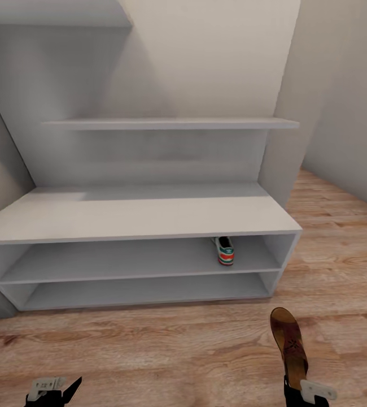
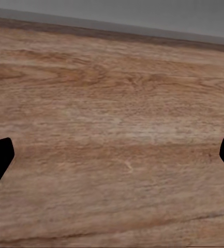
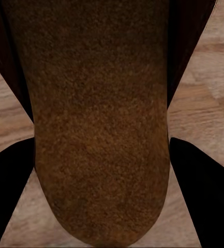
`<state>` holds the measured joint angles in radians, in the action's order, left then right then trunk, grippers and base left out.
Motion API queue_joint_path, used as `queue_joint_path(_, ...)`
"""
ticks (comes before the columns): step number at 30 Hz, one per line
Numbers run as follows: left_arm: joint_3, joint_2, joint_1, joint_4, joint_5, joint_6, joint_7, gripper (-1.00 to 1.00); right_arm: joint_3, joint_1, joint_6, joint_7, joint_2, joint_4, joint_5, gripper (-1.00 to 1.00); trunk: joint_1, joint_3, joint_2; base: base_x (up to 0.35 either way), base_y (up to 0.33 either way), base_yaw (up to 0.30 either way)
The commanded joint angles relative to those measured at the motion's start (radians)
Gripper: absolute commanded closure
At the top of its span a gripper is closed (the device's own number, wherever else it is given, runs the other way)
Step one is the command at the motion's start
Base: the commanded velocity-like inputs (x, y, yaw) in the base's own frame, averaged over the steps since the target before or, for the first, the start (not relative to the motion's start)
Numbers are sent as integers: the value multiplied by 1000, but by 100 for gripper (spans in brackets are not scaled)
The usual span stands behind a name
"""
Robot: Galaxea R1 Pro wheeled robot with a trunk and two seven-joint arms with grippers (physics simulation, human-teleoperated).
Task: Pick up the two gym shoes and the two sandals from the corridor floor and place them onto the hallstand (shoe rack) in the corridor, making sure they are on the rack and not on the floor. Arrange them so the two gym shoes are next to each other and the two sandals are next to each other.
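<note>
Right gripper (image 1: 297, 390) pinching brown sandal (image 1: 288, 345) above corridor floor (image 1: 166, 350), before hallstand (image 1: 138, 217). One gym shoe (image 1: 224, 251) on upper shelf row, right end. Left gripper (image 1: 53, 390) jaws spread, empty.

Gym shoe (image 1: 225, 251) on hallstand (image 1: 138, 217); brown sandal (image 1: 289, 342) held

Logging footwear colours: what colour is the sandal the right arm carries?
Brown, clearest in the head view: sandal.
</note>
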<state>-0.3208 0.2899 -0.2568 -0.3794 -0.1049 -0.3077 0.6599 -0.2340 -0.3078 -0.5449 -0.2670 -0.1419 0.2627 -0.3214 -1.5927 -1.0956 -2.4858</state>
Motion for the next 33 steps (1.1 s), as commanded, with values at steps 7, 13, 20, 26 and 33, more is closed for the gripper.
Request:
queue_joint_path(7, -10, 0, -1, 10, -6, 1, 9, -100, -8, -1, -3, -6, -1, 0, -5, 100, 0, -1, 0, -73, 324, 0)
queue_joint_path(13, -12, 0, -1, 11, -6, 1, 9, -100, -8, -1, -3, -6, -1, 0, -5, 100, 0, -1, 0, -95, 323, 0)
queue_joint_path(20, -12, 0, -1, 11, -6, 1, 9, -100, -8, 0, -3, -6, -1, 0, -5, 100, 0, -1, 0, -98, 322, 0)
queue_joint_path(26, -12, 0, -1, 11, -6, 1, 8, -100, -8, -1, -3, -5, -2, -1, -5, 100, 0, -1, 0, -107, 318, 0)
queue_joint_path(33, -12, 0, -1, 11, -6, 1, 7, -100, -8, -1, -3, -5, -1, -1, -5, 100, 0, -1, 0, -173, 285, 0)
